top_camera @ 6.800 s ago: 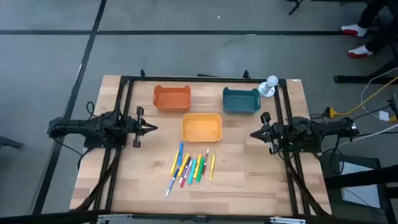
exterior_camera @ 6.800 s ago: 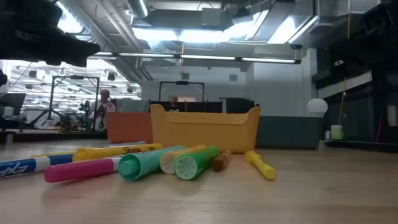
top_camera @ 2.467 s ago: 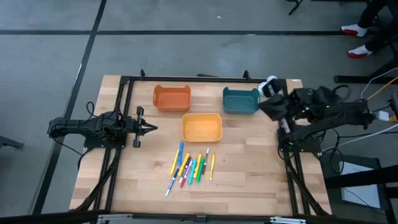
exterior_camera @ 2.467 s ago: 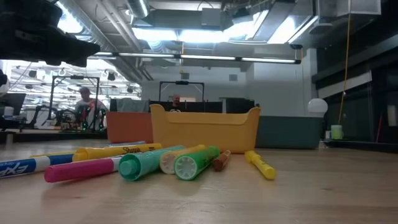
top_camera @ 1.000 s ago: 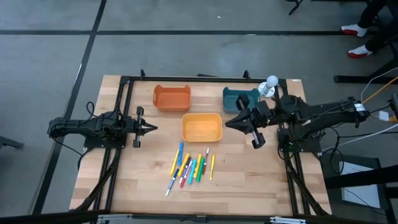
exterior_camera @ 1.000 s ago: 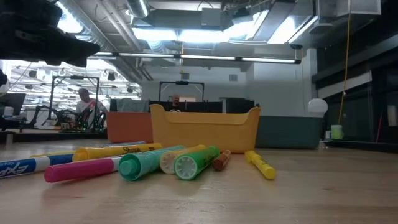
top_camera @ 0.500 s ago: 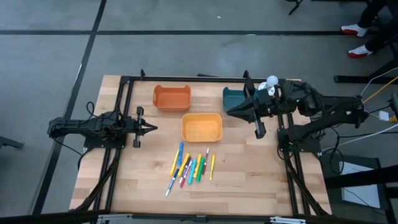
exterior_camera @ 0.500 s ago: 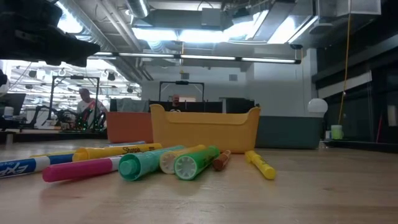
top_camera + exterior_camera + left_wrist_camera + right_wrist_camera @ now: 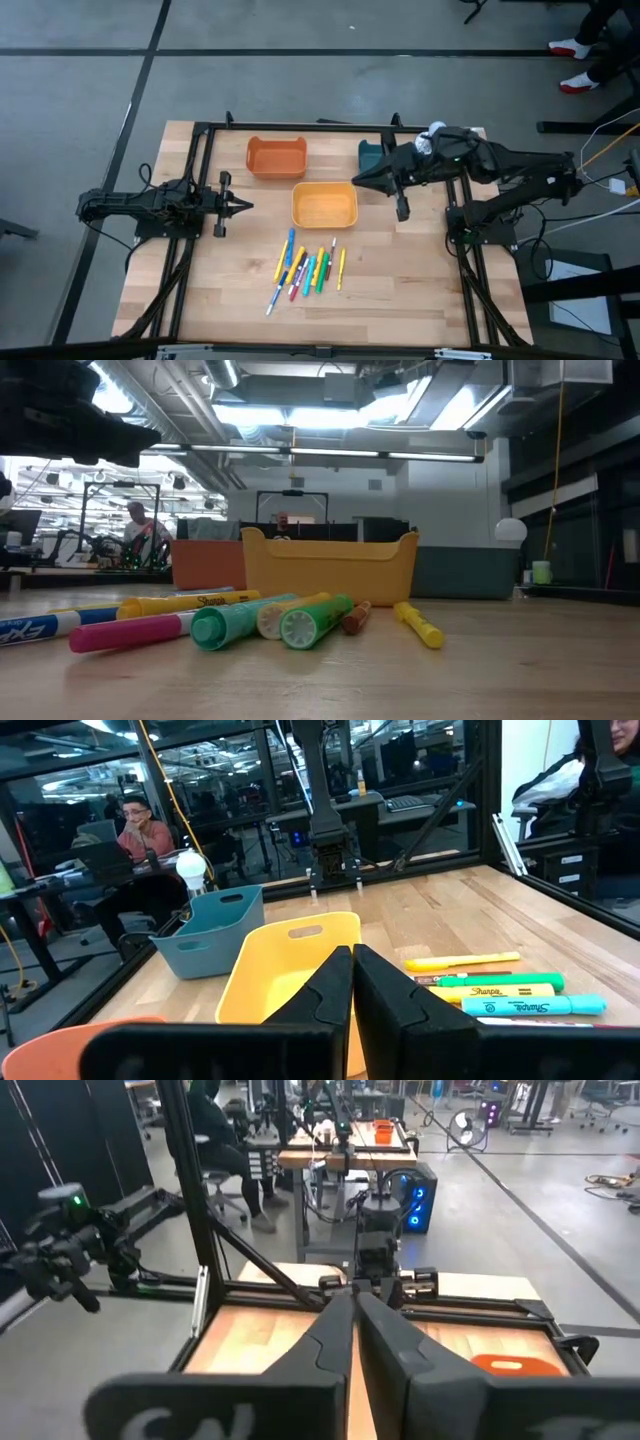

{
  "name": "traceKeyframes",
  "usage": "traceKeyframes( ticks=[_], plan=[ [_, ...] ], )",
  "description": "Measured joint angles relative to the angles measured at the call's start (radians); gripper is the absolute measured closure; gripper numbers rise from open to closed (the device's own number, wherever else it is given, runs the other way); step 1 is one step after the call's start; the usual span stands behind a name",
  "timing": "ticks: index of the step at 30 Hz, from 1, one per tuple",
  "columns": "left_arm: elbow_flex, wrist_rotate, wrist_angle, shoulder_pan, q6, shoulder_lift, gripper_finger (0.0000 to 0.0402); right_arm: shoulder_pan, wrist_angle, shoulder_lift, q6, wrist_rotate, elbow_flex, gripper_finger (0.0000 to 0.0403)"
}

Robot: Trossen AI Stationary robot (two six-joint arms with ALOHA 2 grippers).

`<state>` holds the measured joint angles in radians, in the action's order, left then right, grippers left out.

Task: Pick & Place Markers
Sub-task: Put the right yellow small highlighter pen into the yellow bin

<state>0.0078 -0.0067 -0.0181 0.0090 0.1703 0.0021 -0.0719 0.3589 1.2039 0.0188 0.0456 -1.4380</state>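
The right gripper [image 9: 356, 184], fingers pressed together and empty, is hanging beside the yellow bin [image 9: 324, 205], while the markers [image 9: 306, 270] are lying untouched in a row nearer the table's front edge. To grasp well, it should be spreading its fingers, descending over the outermost yellow marker [image 9: 341, 269] and straddling it crosswise; the left gripper [image 9: 243, 206] is waiting closed at the left side

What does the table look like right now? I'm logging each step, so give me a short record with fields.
markers: loose cluster on the wooden table, none picked up
bins: orange bin, yellow bin, teal bin
left claw: shut, empty, at the table's left side
right claw: shut, empty, beside the yellow bin's right edge
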Motion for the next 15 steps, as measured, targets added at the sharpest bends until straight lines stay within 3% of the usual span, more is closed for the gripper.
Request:
traceKeyframes(
  ticks=[15],
  plan=[
    [0.0,0.0,0.0,0.0,0.0,0.0,0.0393,0.03,0.017,0.067,0.017,-0.018,0.0,0.0382]
  ],
)
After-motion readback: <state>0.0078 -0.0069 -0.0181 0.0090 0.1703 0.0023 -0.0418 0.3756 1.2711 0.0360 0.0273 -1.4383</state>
